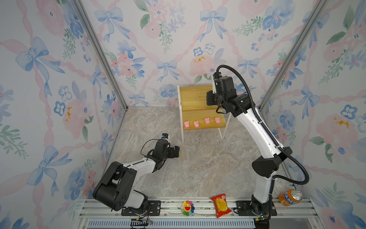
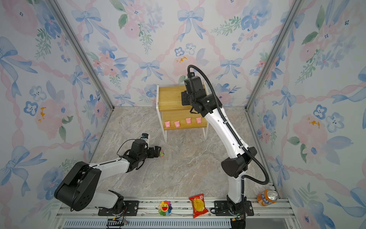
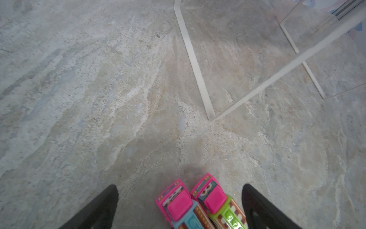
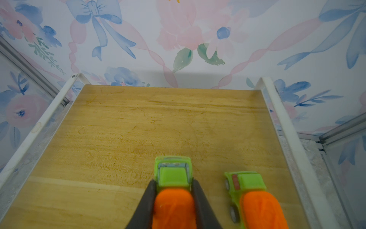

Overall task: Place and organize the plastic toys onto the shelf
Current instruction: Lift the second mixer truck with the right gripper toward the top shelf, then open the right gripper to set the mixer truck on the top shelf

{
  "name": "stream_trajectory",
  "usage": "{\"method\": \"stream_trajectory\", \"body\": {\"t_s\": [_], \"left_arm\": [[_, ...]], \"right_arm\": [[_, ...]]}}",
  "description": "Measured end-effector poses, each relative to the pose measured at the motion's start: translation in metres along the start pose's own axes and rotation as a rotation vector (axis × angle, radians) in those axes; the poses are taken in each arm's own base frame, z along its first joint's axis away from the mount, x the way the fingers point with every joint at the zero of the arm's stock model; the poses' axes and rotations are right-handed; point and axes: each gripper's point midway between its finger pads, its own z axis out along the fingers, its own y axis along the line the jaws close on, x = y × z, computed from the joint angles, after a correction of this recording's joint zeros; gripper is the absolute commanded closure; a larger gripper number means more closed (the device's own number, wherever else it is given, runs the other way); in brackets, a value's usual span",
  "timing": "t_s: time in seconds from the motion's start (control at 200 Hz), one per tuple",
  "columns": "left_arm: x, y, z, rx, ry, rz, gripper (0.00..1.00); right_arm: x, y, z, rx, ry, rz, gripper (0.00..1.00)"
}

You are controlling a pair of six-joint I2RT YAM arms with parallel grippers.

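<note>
The right jaws are clamped narrowly on a green car (image 4: 173,174) at the top board of the shelf (image 1: 195,95), beside its twin (image 4: 245,184) (matching toys grouped, I judge). 4 pigs (image 1: 196,124) line the lower board. The left jaws stand wide around 2 pink cars (image 3: 178,204) on the surface, gripping neither.

The shelf (image 1: 195,95) is showing yellow-tan wood boards in a white frame, its four pigs (image 1: 186,124) glowing plain pink. A green car (image 4: 173,174) and its twin (image 4: 245,182) are wearing orange tops. At nine o'clock on the bench (image 1: 198,174), a pink-and-teal car (image 3: 178,206) and a pink-and-lime car (image 3: 214,199) are sporting brown-and-white trim. The bench is showing grey-beige marble veining.
</note>
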Motion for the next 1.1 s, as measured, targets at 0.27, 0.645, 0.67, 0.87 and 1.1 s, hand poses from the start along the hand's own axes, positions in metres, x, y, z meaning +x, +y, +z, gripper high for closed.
{"method": "stream_trajectory", "body": {"t_s": [0.27, 0.645, 0.67, 0.87, 1.1], "left_arm": [[0.0, 0.0, 0.0, 0.001, 0.0, 0.0, 0.02], [0.0, 0.0, 0.0, 0.001, -0.001, 0.0, 0.02], [0.0, 0.0, 0.0, 0.001, -0.001, 0.0, 0.02], [0.0, 0.0, 0.0, 0.001, -0.001, 0.0, 0.02], [0.0, 0.0, 0.0, 0.001, -0.001, 0.0, 0.02]], "right_arm": [[0.006, -0.009, 0.008, 0.03, 0.022, -0.002, 0.74], [0.017, -0.01, 0.021, 0.046, 0.059, -0.013, 0.72], [0.017, -0.01, 0.021, 0.046, 0.059, -0.013, 0.72], [0.016, -0.011, 0.021, 0.048, 0.059, -0.013, 0.67], [0.016, -0.012, 0.022, 0.05, 0.053, -0.01, 0.64]]}}
